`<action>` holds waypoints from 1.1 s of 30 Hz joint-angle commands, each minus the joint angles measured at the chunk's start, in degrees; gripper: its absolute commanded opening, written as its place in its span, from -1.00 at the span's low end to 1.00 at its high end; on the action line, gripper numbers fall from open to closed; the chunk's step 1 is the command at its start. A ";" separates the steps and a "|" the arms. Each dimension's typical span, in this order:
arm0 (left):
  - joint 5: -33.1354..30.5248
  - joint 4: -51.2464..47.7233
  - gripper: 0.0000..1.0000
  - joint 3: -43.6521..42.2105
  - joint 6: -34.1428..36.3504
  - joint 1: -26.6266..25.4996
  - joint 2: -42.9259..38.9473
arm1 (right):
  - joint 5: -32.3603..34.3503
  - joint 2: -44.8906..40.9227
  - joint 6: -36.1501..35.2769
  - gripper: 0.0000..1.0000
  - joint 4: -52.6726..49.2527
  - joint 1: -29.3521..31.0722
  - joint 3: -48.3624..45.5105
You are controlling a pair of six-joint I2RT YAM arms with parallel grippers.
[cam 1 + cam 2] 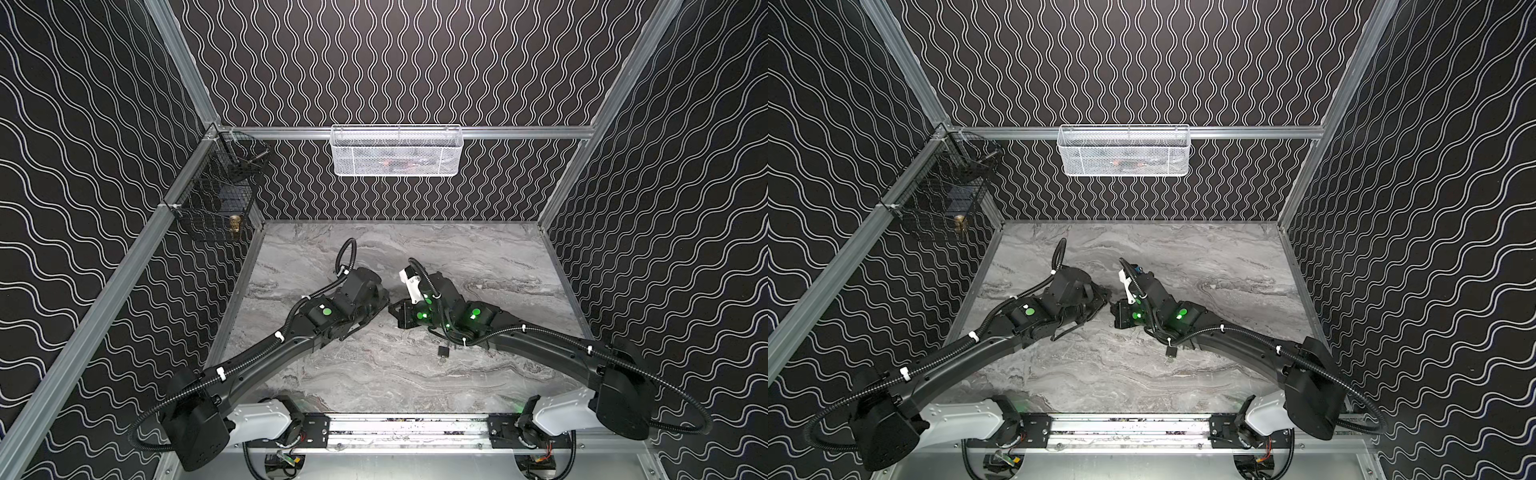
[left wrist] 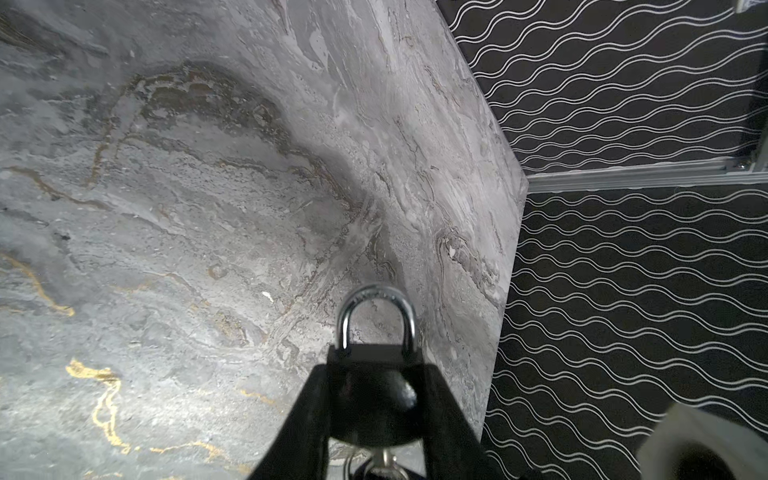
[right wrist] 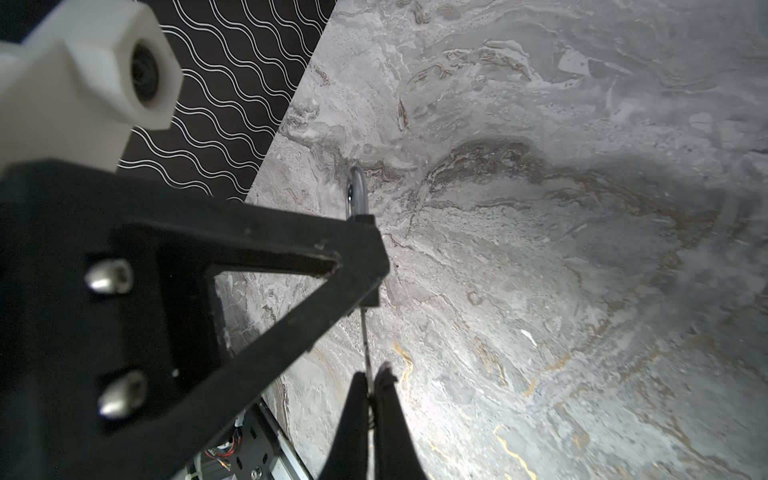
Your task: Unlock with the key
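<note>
padlock (image 2: 372,399) in left pincer (image 2: 374,374) | key (image 3: 365,332) in right pincer (image 3: 370,376), tip at padlock's base | both above table (image 1: 478,257) middle

No legible text — the padlock (image 2: 370,397) shackle (image 2: 376,292) perhaps bears faint engraving, too blurred to read.

Both top views look down from the arm-base side onto the whole tabletop (image 1: 478,257). Wrist views sit close, sharing the padlock (image 2: 370,399).

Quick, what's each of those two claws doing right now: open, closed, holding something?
Left gripper: closed on the black body of the padlock.
Right gripper: pinched shut on the thin key.
</note>
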 commanded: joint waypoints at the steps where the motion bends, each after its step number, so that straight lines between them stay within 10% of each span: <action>1: 10.98 -5.62 -1.00 -1.12 0.18 -0.89 0.07 | -4.22 -1.14 2.35 -1.00 31.99 -0.84 -0.05; 29: 9.74 -4.84 -1.00 1.48 1.82 -0.91 0.01 | 1.45 1.03 -0.09 -1.00 24.39 0.94 1.50; 33: 5.69 -7.39 -1.00 4.22 5.90 1.43 0.34 | 0.20 -1.44 -1.45 -0.68 24.32 0.97 -0.45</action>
